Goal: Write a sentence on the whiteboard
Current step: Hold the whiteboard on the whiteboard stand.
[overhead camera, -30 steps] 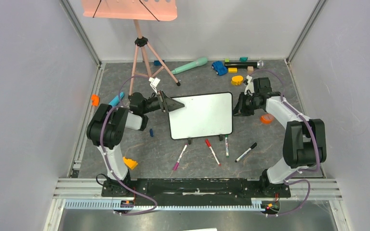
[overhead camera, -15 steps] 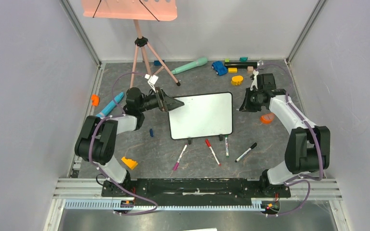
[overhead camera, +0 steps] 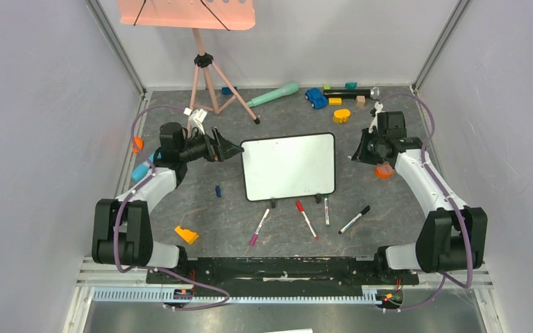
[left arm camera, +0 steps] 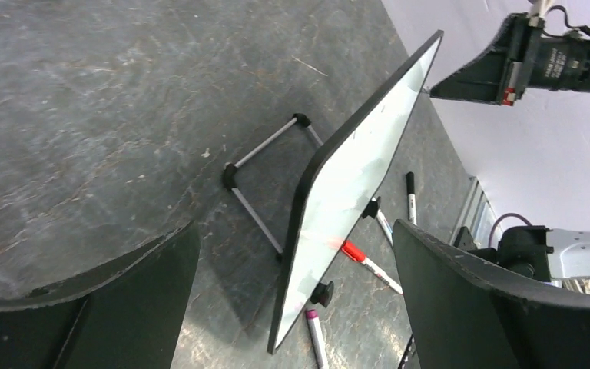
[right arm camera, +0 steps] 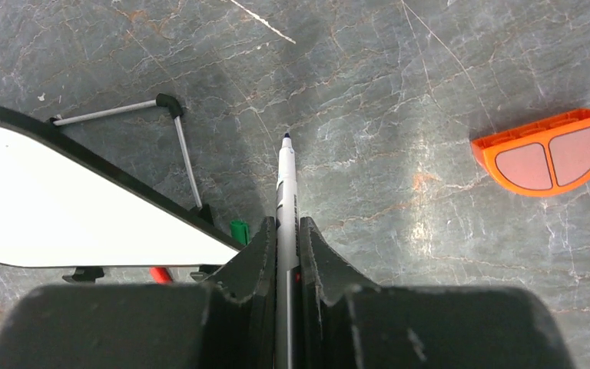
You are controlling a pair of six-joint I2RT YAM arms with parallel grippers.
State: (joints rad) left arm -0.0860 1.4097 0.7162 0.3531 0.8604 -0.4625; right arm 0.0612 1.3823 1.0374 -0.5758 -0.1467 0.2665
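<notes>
Black-framed whiteboard (overhead camera: 289, 166): judged light, tippy, best held by frame. L gripper (overhead camera: 230, 148) agape, empty; R gripper (right arm camera: 285, 231) clamped on white marker (right arm camera: 285, 188).

- The top camera looked down from above and behind the arms. It was far enough off to take in the whole table (overhead camera: 208, 215), with the board (overhead camera: 289, 166) near the middle.
- The left wrist camera sat low and close to the table. It faced between its own wide-spread left fingers (left arm camera: 123, 300) at the board, seen nearly edge-on, with the right arm (left arm camera: 561, 58) beyond.
- The right wrist camera pointed steeply down, near the table, along its right fingers (right arm camera: 250, 261) and the marker (right arm camera: 286, 184) between them.
- All three views shared the board. The red spot under it in the right wrist view was probably the red pen (left arm camera: 365, 261).
</notes>
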